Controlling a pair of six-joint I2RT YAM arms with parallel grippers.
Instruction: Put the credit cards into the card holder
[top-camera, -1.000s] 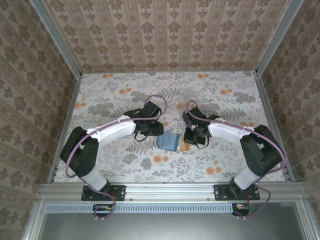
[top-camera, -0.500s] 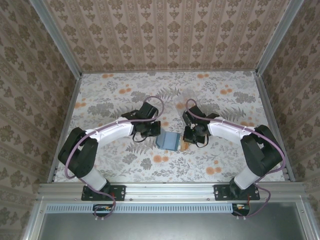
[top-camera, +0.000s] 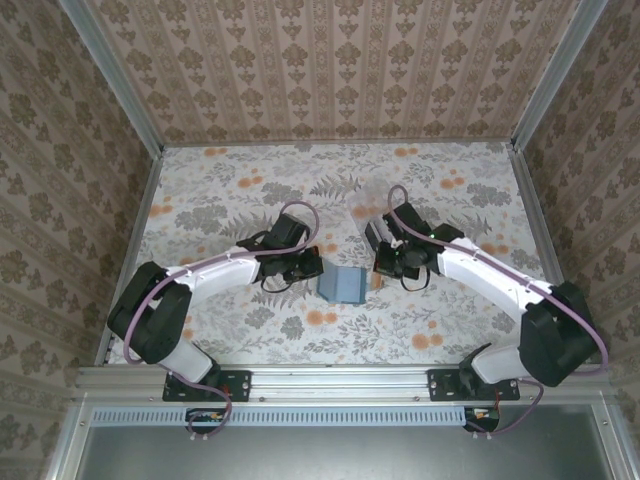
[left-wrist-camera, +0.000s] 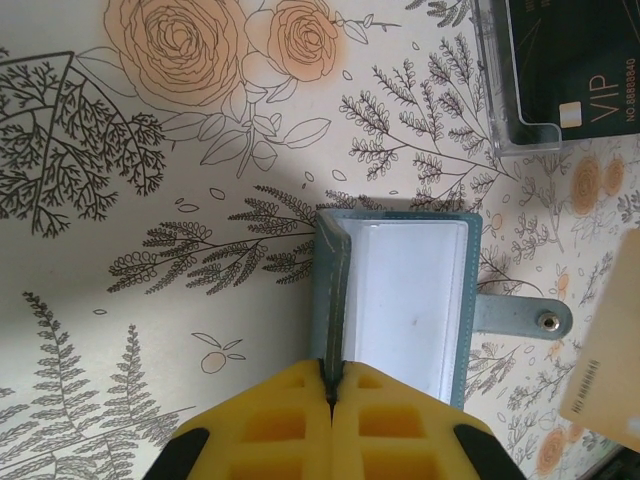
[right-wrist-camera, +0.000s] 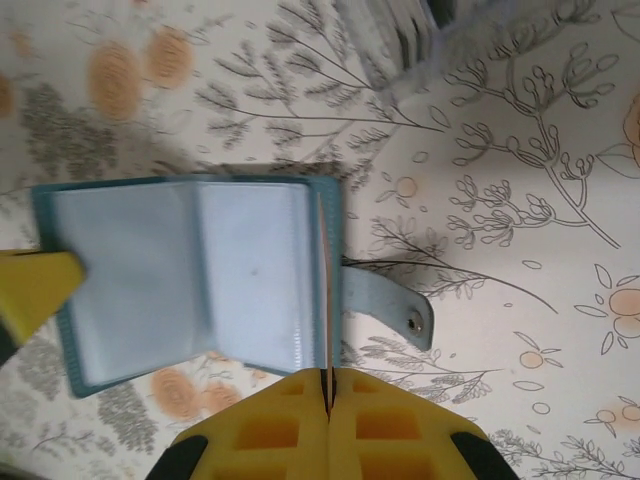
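One open card holder (top-camera: 345, 285), cover pinched by the left gripper (left-wrist-camera: 330, 400); the right gripper (right-wrist-camera: 326, 385), elbow now swung wider, pinches one tan card (left-wrist-camera: 610, 370) at its three o'clock.

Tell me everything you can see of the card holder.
The card holder is a small teal, leather-like wallet, open on the floral table. Inside are cloudy plastic sleeves, no card visible in them. A teal strap with a metal snap sticks out one side. The left gripper is shut on one cover's edge, holding it upright. The right gripper holds a tan card edge-on by the strap side; contact unclear.
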